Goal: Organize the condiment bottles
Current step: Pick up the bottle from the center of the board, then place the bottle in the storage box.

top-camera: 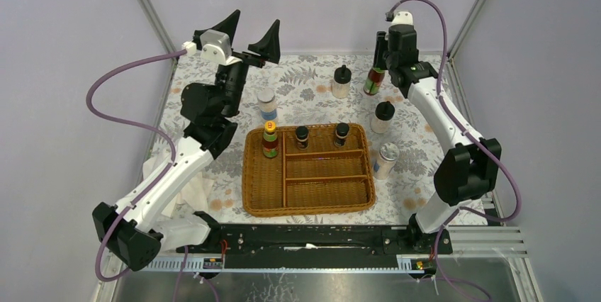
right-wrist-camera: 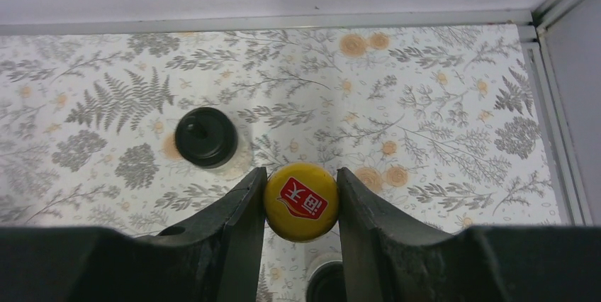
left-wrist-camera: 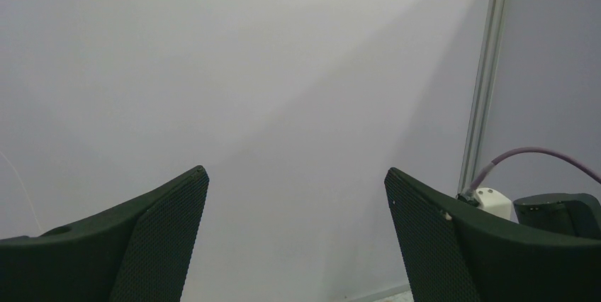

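Observation:
My right gripper (right-wrist-camera: 301, 199) is shut on the yellow cap of a red-green bottle (top-camera: 373, 81), seen from above as a yellow cap (right-wrist-camera: 301, 201), at the back right of the table. A second yellow-capped bottle (top-camera: 270, 139) stands in the left compartment of the wicker basket (top-camera: 309, 206). Two dark black-capped jars (top-camera: 302, 137) (top-camera: 341, 134) stand in its far compartment. Silver-lidded shakers (top-camera: 267, 104) stand behind the basket and to its right (top-camera: 386, 160). Cream jars with black lids (top-camera: 341, 82) (top-camera: 383, 118) stand on the table. My left gripper (top-camera: 255, 22) is open, raised and empty.
A floral cloth (top-camera: 425, 146) covers the table. A crumpled white cloth (top-camera: 159, 174) lies left of the basket by the left arm. Metal frame posts and grey walls close in the back and sides. One cream jar (right-wrist-camera: 206, 137) stands just left of the right fingers.

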Robot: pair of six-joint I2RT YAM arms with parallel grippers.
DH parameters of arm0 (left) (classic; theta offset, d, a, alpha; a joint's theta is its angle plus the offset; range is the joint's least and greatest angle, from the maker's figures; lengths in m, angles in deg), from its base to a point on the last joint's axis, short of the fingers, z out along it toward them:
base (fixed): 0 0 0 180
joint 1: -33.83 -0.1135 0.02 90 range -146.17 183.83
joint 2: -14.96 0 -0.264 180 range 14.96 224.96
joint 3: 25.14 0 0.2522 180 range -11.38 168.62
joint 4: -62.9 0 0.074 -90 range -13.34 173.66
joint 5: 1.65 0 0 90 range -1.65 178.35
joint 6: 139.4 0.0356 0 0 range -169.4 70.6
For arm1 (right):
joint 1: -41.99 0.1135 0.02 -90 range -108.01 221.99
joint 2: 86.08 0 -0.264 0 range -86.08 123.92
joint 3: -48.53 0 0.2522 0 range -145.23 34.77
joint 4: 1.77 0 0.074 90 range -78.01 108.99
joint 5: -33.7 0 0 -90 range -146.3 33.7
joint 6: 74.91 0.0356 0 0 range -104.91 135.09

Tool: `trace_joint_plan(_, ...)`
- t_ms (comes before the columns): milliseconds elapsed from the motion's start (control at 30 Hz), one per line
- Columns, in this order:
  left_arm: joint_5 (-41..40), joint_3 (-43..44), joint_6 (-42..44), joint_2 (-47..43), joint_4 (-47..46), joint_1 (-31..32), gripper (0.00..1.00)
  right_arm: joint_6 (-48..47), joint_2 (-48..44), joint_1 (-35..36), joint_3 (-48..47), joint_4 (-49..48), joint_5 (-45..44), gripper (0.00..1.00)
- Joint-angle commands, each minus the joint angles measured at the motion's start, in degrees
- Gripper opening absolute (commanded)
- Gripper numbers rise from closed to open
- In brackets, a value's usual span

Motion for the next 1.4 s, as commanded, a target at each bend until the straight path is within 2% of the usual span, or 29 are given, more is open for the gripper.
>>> trace_joint_plan(0,-1.67,-0.38,0.11,-1.89,-2.2,0.32,0.99,-1.8,-6.29,3.76,-5.28,-5.72,1.11,0.0)
trace_joint_plan(467,-2.94,1.26,-0.84,-2.72,-0.93,0.29,0.99,-3.12,-14.17,14.48,-2.67,-4.56,1.37,0.0)
trace_joint_plan(1000,-3.41,7.62,-1.51,-1.82,2.19,0.32,0.99,-1.09,-28.66,28.06,8.61,-2.5,6.44,0.0)
trace_joint_plan(1367,-3.41,11.96,-0.15,-0.32,4.68,0.28,0.99,-1.38,-29.56,37.58,10.94,-1.75,9.71,0.0)
